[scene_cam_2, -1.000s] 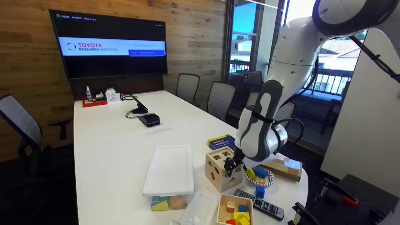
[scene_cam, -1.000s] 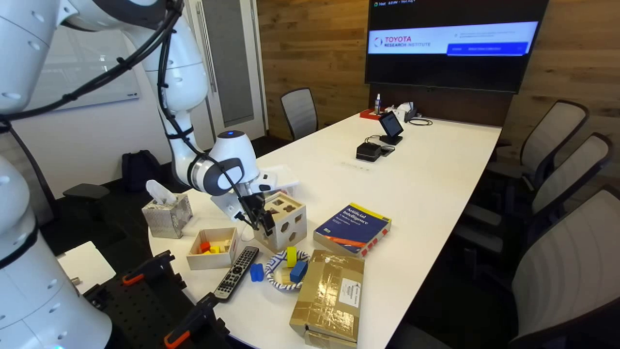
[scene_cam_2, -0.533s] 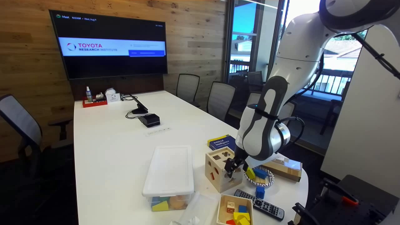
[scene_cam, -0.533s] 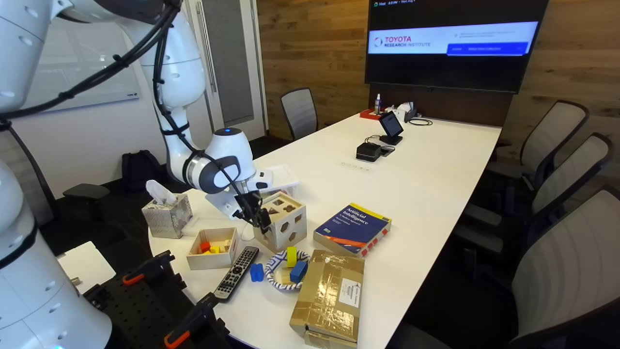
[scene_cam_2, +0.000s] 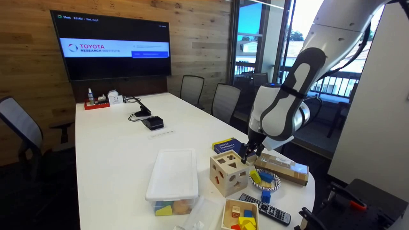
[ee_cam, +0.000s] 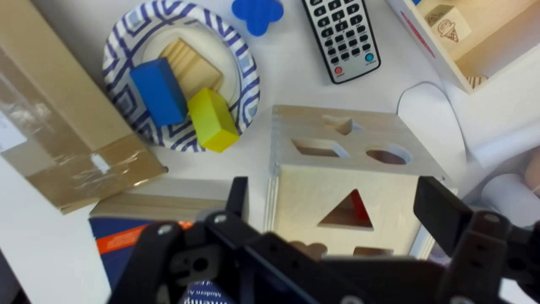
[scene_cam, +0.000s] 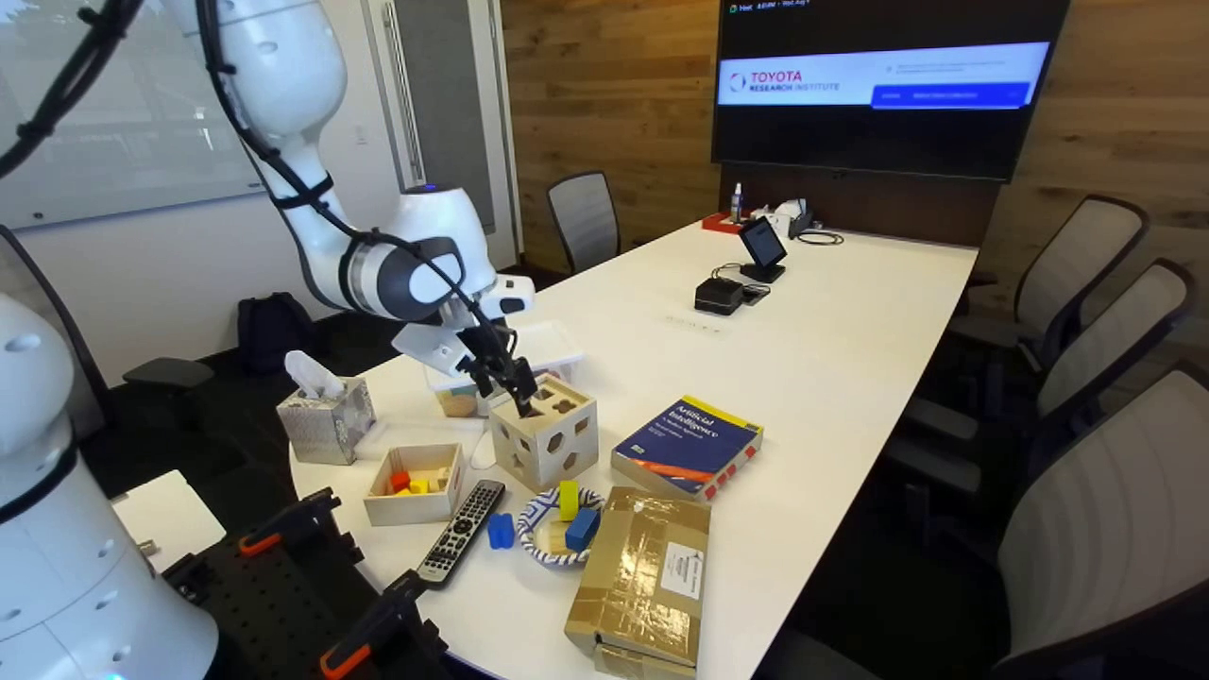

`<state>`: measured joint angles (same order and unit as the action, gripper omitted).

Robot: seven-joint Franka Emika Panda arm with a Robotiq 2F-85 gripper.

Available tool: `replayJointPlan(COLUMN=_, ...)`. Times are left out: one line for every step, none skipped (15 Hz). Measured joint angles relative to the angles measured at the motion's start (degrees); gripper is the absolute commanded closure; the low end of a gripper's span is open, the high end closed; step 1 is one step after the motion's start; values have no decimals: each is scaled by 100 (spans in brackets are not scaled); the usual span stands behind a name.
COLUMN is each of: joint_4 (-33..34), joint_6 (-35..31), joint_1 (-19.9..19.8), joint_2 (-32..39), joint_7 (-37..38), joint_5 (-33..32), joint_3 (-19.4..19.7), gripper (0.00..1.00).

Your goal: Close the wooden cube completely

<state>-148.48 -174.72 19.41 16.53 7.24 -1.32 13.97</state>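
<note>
Presently the arm (scene_cam_2: 278, 123) reaches down from the upper right in an exterior view, upper link sloping, wrist housing near upright, with the gripper (ee_cam: 333, 200) angled downward at the top edge of the wooden cube (scene_cam_2: 226, 179). Jaws stand wide apart in the wrist view, part of the top panel (ee_cam: 301, 198) showing between them. Contact of tips with wood: cannot tell.

Cube position: on the white table (scene_cam_2: 121, 166), right of the plastic bin (scene_cam_2: 172, 174) and nearer the camera than the book (scene_cam: 685, 444) in an exterior view. Top panel lies flat; whether fully home, cannot tell.

Counts:
- wooden cube, 1; triangular cutout in top panel, 1, red visible inside; cutouts in the side face seen from the wrist, 3
- patterned bowl (ee_cam: 249, 82), 1, holding 3: blue block (ee_cam: 158, 90), yellow block (ee_cam: 213, 120), natural-wood block (ee_cam: 198, 69)
- blue clover piece (ee_cam: 257, 12), 1, loose near the bowl
- low wooden tray (scene_cam: 411, 513), 1; pieces inside overlap, total uncertain
- remote control (ee_cam: 344, 42), 1, between clover piece and tray
- book, 1
- cardboard box (scene_cam: 638, 567), 1, just beside the bowl
- tissue box (scene_cam: 326, 425), 1
- plastic bin, 1, white-lidded; coloured contents too hidden to count
</note>
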Motion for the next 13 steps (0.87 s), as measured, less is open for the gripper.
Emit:
replayJointPlan(joint_4=13, joint_6=159, joint_1=90, joint_2=-205, joint_7=15, joint_5=-266, joint_3=181, gripper=0)
replayJointPlan(joint_4=36, joint_6=321, joint_1=101, joint_2=-389, joint_7=55, joint_5=-530, joint_3=269, gripper=0)
replayJointPlan(joint_4=69, joint_6=511, joint_1=76, joint_2=-564, joint_7=125, joint_5=-800, joint_3=300, gripper=0)
replayJointPlan(joint_4=104, joint_6=700, joint_1=14, joint_2=-725, joint_7=140, joint_5=-991, joint_3=266, gripper=0)
replayJointPlan(joint_4=141, joint_6=892, joint_1=-102, joint_2=-872, joint_7=140, joint_5=-1103, joint_3=150, gripper=0)
replayJointPlan(joint_4=186, joint_6=1095, joint_1=-248, joint_2=-1006, joint_7=129, joint_5=-1144, joint_3=-23, gripper=0)
replayJointPlan(joint_4=229, joint_6=1287, joint_1=-410, joint_2=-1124, joint_7=97, joint_5=-1145, joint_3=-227, gripper=0)
replayJointPlan(joint_4=270, joint_6=1449, joint_1=-561, joint_2=-1216, joint_7=87, joint_5=-1144, joint_3=-419, gripper=0)
replayJointPlan(joint_4=312, joint_6=1588, joint_1=-699, joint_2=-1287, joint_7=79, joint_5=-1132, joint_3=-596, gripper=0)
replayJointPlan(joint_4=353, joint_6=1702, joint_1=-814, joint_2=-1336, joint_7=57, joint_5=-1100, joint_3=-749, gripper=0)
replayJointPlan(joint_4=390, joint_6=1793, joint_1=-916, joint_2=-1369, joint_7=26, joint_5=-1084, joint_3=-877, gripper=0)
replayJointPlan(joint_4=421, joint_6=1861, joint_1=-998, joint_2=-1388, joint_7=-16, joint_5=-1072, joint_3=-974, gripper=0)
replayJointPlan(joint_4=448, joint_6=1905, joint_1=-1073, joint_2=-1397, joint_7=-33, joint_5=-1068, joint_3=-1058, gripper=0)
